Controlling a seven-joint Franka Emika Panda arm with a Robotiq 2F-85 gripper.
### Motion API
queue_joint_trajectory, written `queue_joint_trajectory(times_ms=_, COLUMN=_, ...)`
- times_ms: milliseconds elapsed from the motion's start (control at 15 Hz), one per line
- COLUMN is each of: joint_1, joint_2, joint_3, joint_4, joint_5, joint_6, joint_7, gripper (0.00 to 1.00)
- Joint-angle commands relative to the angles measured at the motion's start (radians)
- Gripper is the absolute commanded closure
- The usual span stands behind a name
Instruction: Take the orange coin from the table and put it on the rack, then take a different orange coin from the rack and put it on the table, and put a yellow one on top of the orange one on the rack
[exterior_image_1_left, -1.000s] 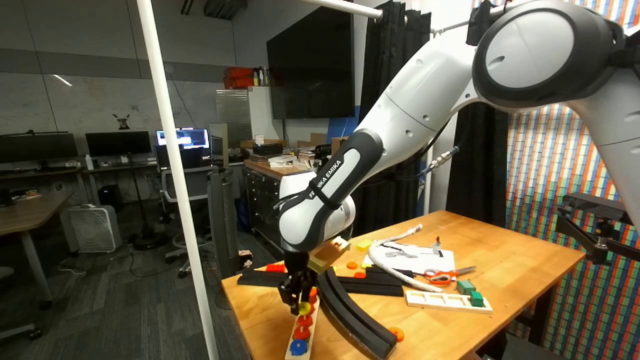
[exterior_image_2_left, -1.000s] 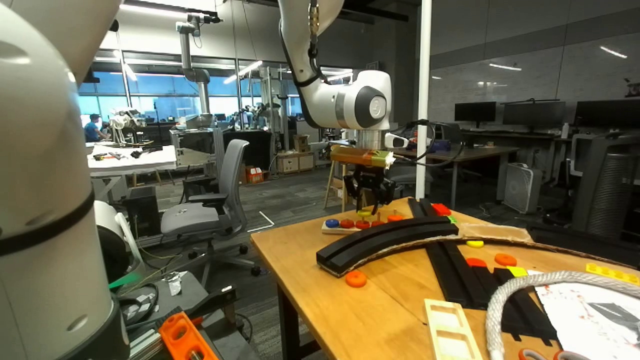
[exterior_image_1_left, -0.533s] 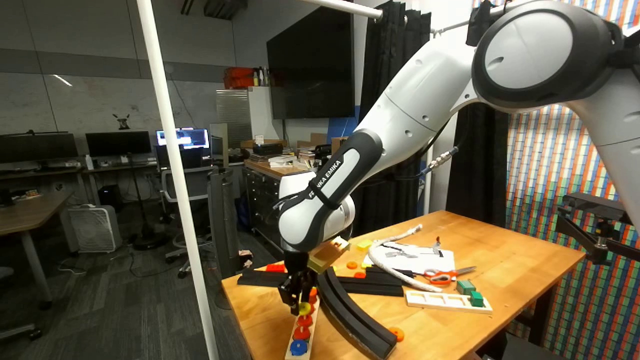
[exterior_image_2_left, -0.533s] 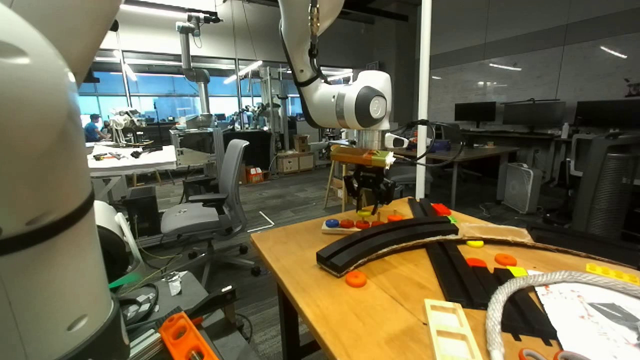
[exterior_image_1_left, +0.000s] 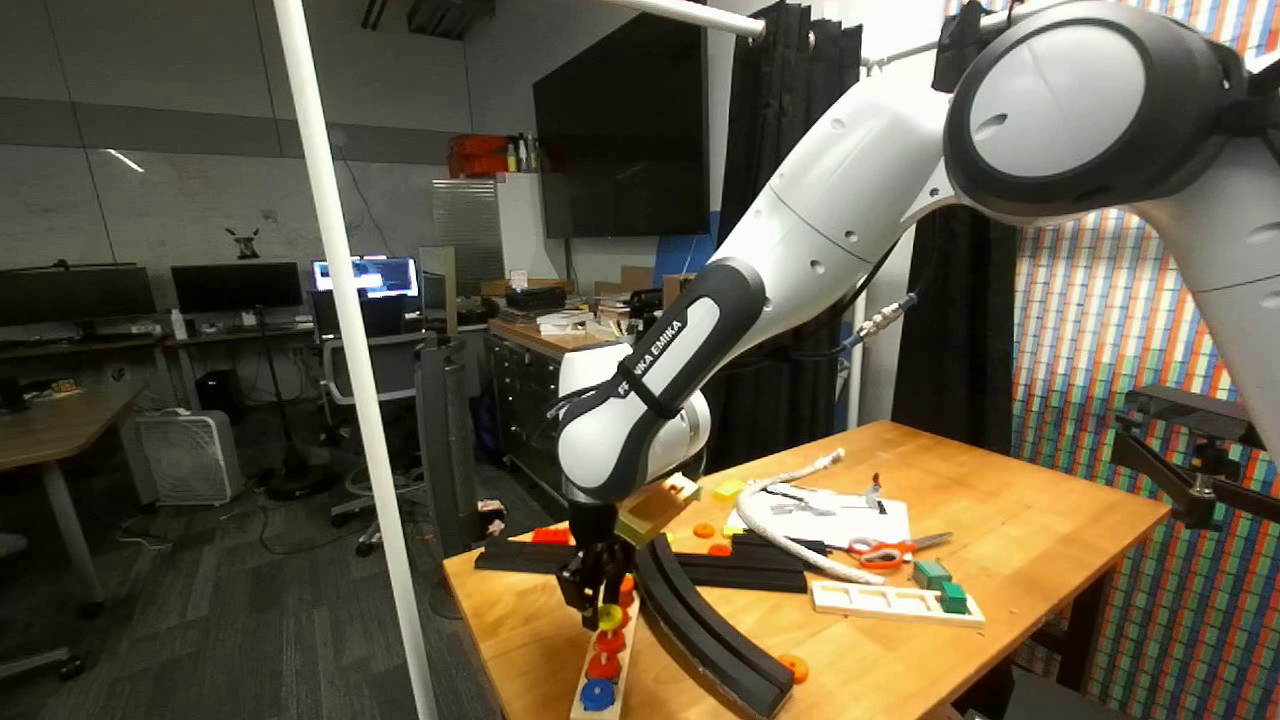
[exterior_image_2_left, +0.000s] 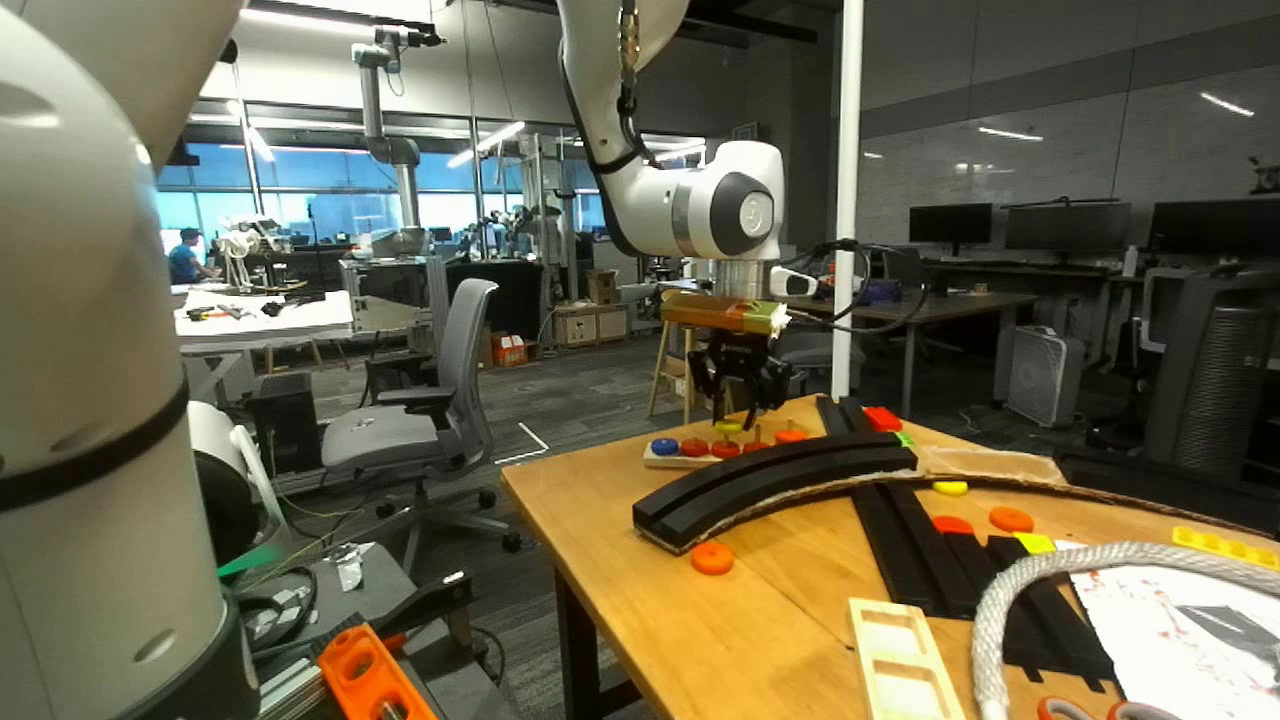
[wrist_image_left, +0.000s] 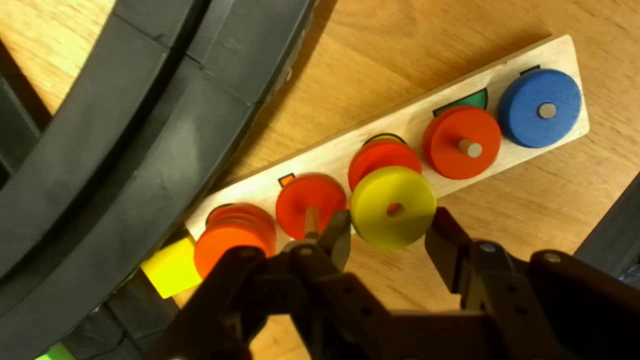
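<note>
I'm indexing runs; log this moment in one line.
pincer: holding yellow disc | beneath: middle red disc on wooden pegboard | release: not yet

I read the curved track (wrist_image_left: 190, 125) as matt plastic. Under it, the table (exterior_image_2_left: 700, 640) is smooth wood with a soft sheen; just beside it, the peg board (wrist_image_left: 414, 124) is duller wood. Near the track, the yellow disc (wrist_image_left: 386, 231) looks smooth; farther off, I'd call the rope (exterior_image_2_left: 987, 630) rough, braided cloth.

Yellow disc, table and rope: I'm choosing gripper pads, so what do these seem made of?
Yellow disc: probably painted wood, satin; smooth, even colour, though plastic is possible.
Table: apparently wood, low sheen; grain shows.
Rope: likely braided or twisted fibre, matte; strands show, fibre type unclear.
</note>
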Motion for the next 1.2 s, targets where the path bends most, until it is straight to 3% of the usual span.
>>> queue_joint_trajectory(times_ms=0, joint_1=-0.003, joint_2=-0.007, joint_3=-0.003, joint_4=0.001, joint_5=0.006, joint_6=-0.017, joint_7=0.02, gripper=0.78)
queue_joint_trajectory(times_ms=1133, joint_1=-0.017, joint_2=-0.022, joint_3=-0.004, joint_4=-0.027, joint_5=0.024, joint_6=-0.004, joint_7=0.042, gripper=0.78)
